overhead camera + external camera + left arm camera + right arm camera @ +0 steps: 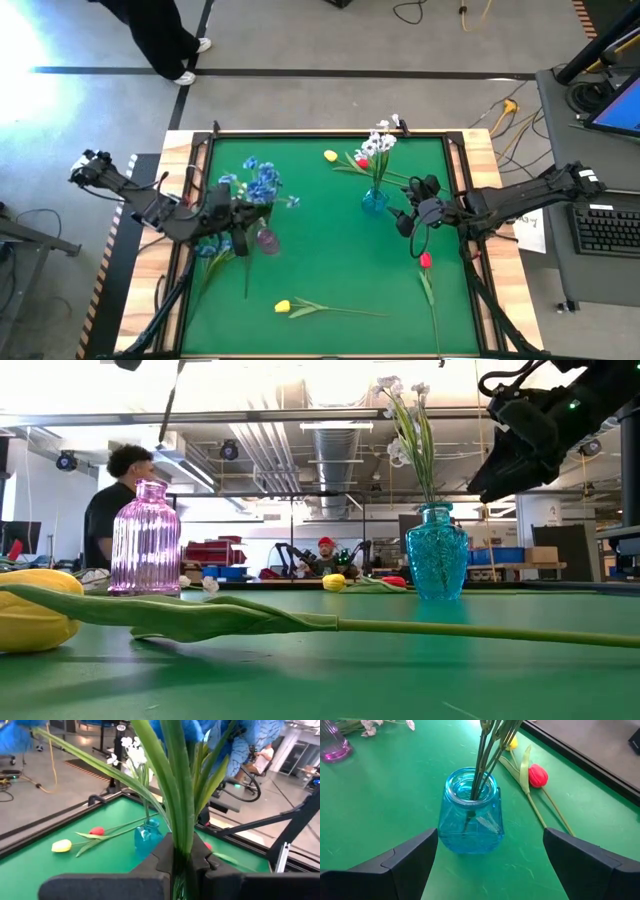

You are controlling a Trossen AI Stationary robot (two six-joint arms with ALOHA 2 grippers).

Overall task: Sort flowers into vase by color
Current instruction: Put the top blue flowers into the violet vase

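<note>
From above, the left gripper is clamped on a bunch of blue flowers, with the pink vase just beside it on the green mat. The right gripper stands with fingers spread wide and nothing between them, just beside the blue vase, which holds white flowers. A red tulip lies near it toward the front edge, a yellow tulip farther off, and another yellow bud and red bud lie behind the blue vase. At table height, the near yellow tulip and its stem fill the foreground; the pink vase and blue vase stand behind, the right arm cut off at the top corner. People show in the room beyond. In the left wrist view, green stems pinched between the fingers stand just right of the blue vase. In the right wrist view, the blue vase sits ahead of the open fingers, a red tulip past it.
</note>
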